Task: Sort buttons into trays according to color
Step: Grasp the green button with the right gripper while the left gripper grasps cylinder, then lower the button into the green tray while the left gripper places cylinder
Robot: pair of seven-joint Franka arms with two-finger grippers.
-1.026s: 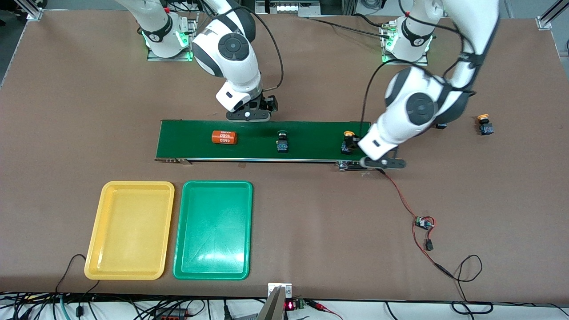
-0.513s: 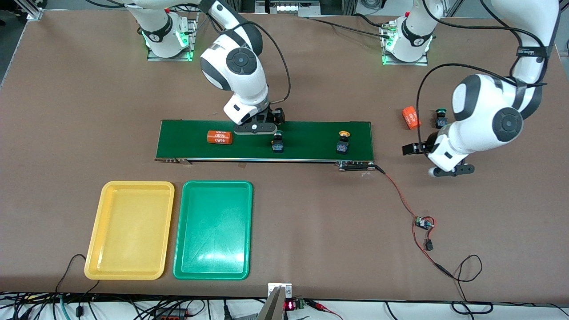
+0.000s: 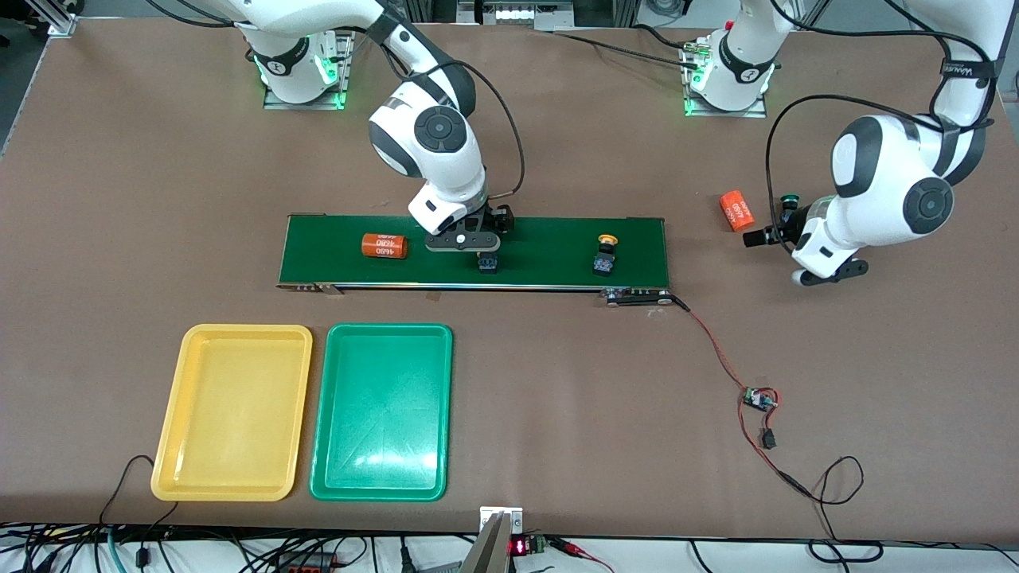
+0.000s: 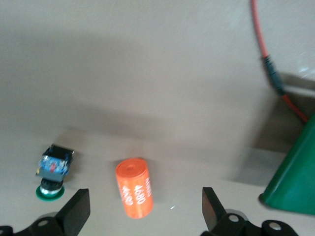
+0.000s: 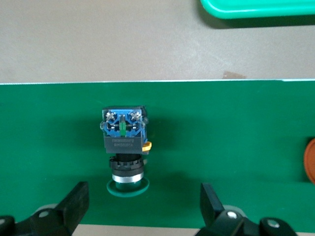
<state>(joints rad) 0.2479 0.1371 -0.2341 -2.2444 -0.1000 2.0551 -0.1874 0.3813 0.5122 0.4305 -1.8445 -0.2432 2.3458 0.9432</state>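
Observation:
A green-capped button [image 3: 487, 263] [image 5: 124, 142] lies on the dark-green belt [image 3: 549, 239]. My right gripper [image 3: 464, 241] [image 5: 142, 206] hangs open just over it, nothing between its fingers. A yellow-capped button [image 3: 607, 255] lies on the belt nearer the left arm's end. Off the belt, toward the left arm's end, a second green-capped button [image 3: 788, 204] [image 4: 51, 170] lies beside an orange cylinder [image 3: 736, 211] [image 4: 134, 187]. My left gripper [image 3: 826, 272] [image 4: 146, 212] is open above the table there, the cylinder showing between its fingers. The yellow tray [image 3: 235, 342] and the green tray [image 3: 382, 338] sit side by side, nearer the camera than the belt.
Another orange cylinder [image 3: 384, 245] lies on the belt toward the right arm's end. A red wire [image 3: 716, 350] runs from the belt's end to a small circuit board [image 3: 760, 398]. Cables line the table's near edge.
My left arm swung from the belt's end out to the table by the loose cylinder and green-capped button. My right gripper moved over the belt's green-capped button. The things on the belt drifted toward the right arm's end.

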